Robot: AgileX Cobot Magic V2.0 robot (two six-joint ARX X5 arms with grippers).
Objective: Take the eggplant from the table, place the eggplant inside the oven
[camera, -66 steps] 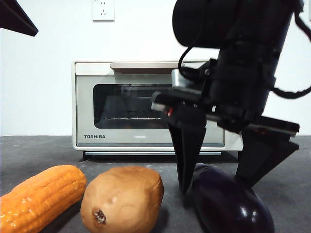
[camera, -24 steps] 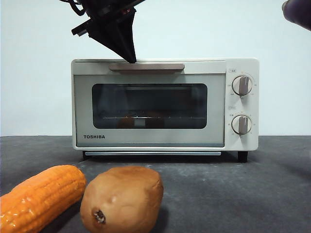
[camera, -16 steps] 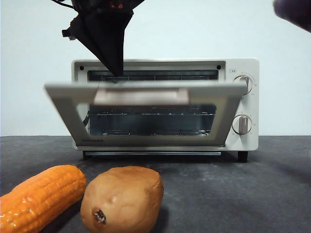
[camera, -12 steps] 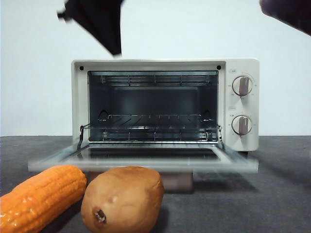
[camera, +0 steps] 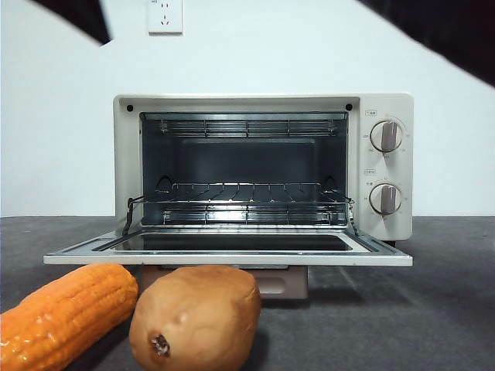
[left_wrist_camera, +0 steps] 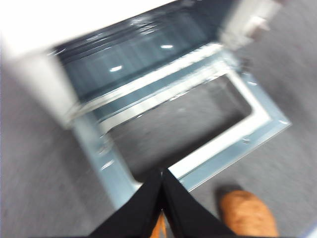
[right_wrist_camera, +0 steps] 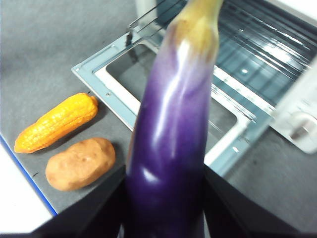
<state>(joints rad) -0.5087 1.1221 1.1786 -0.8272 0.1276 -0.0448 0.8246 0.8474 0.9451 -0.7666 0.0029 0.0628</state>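
The eggplant, glossy purple with a pale stem end, stands lengthwise in my right gripper, which is shut on it high above the table, over the oven's lowered door. The cream Toshiba oven stands open in the front view, with its door flat and its wire rack bare. My left gripper is shut on nothing and hovers above the door's front edge. In the front view the arms show only as dark shapes at the top corners, one on the left and one on the right.
An orange corn cob and a brown potato lie on the table just in front of the door's left half. They show again in the right wrist view as corn cob and potato. A blue-edged table border runs close by them.
The oven door swung from closed down to flat open. The left gripper that pulled the handle rose to the top left corner. The dark shape at the top right grew larger.
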